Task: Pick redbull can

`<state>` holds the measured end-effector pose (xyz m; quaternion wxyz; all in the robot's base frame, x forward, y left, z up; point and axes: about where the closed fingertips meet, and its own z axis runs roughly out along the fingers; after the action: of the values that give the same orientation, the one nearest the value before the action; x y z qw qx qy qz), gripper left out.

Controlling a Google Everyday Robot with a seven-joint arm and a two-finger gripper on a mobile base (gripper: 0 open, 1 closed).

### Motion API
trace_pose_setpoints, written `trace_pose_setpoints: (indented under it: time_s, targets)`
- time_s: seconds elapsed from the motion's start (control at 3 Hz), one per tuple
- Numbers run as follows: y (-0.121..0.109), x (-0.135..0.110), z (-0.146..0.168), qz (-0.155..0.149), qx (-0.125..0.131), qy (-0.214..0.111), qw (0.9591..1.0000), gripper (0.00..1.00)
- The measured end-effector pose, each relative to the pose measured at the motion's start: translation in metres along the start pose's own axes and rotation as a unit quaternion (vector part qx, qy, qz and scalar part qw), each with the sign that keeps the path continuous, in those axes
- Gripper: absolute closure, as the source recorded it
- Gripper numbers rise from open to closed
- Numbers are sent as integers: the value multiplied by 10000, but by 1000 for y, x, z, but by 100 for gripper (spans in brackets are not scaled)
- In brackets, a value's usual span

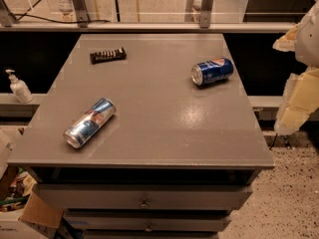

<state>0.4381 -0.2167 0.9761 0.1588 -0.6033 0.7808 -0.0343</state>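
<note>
The redbull can point(89, 122), slim, silver and light blue with a red mark, lies on its side on the grey cabinet top point(159, 133), near the front left. Its shiny silver end points to the front left corner. My gripper point(299, 101), cream-coloured, hangs off the cabinet's right edge at about mid-depth. It is far to the right of the redbull can and touches nothing on the top.
A dark-blue Pepsi can point(213, 71) lies on its side at the back right. A dark snack bar point(107, 55) lies at the back left. A pump bottle point(19, 87) stands on a ledge to the left. Drawers point(144, 197) are below, cardboard boxes point(30, 213) at the lower left.
</note>
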Motion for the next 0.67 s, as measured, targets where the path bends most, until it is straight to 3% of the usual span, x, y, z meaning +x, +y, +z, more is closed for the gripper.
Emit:
trace_pose_setpoints:
  time_s: [0.67]
  targets:
    - [0,-6,-1,-115,77,-79,9999,0]
